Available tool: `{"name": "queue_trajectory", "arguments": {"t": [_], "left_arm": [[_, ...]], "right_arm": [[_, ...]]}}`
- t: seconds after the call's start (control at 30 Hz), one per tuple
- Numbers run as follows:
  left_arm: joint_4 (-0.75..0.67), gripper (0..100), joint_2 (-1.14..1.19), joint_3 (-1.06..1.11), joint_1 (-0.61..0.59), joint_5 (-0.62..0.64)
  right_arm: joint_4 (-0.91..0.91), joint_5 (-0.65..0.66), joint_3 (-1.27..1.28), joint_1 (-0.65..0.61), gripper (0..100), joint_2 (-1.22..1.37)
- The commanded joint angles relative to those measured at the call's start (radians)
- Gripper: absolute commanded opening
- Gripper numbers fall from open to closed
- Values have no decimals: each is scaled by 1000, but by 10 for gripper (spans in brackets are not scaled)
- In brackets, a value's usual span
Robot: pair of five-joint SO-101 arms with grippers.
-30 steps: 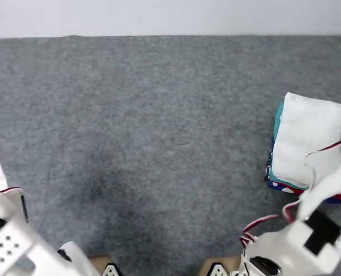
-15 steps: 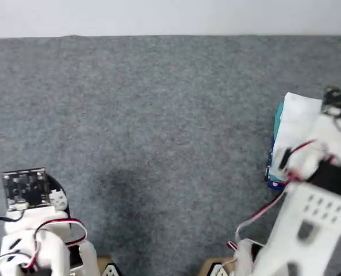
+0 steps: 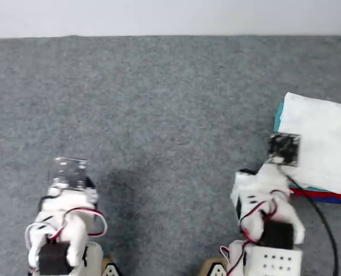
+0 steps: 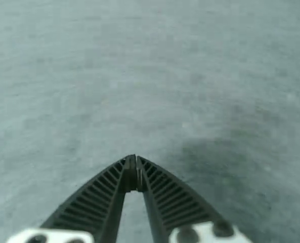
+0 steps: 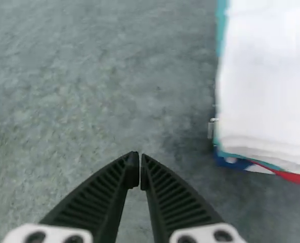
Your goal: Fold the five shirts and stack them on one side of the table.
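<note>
Because the folded shirts (image 3: 320, 138) lie stacked at the right edge of the desk (image 3: 158, 103), the left end effector (image 4: 134, 174) and the right end effector (image 5: 139, 172) are still moving above the near side, both pinched together and empty, probably with the work finished.

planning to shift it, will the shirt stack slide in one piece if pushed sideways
Probably not: the shirt stack is soft cloth in loose layers, so they would likely shear apart. The fuzzy grey table cover probably drags on its underside, bunching it.
</note>
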Motion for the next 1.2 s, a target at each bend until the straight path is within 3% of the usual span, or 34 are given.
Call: {"name": "queue_trajectory", "arguments": {"t": [0.0,0.23,0.4,0.5,1.17], "left_arm": [[-97,6,-5,64,80,11],[-173,6,-5,266,81,11],[-153,6,0,266,78,11],[-80,6,-3,266,78,11],[-78,6,-3,266,101,6]], "right_arm": [[-41,-8,101,-59,9,-111],[-22,-3,324,-130,9,-334],[16,83,393,-125,9,-343],[18,84,413,-131,9,-335],[156,83,413,-130,9,-343]]}}
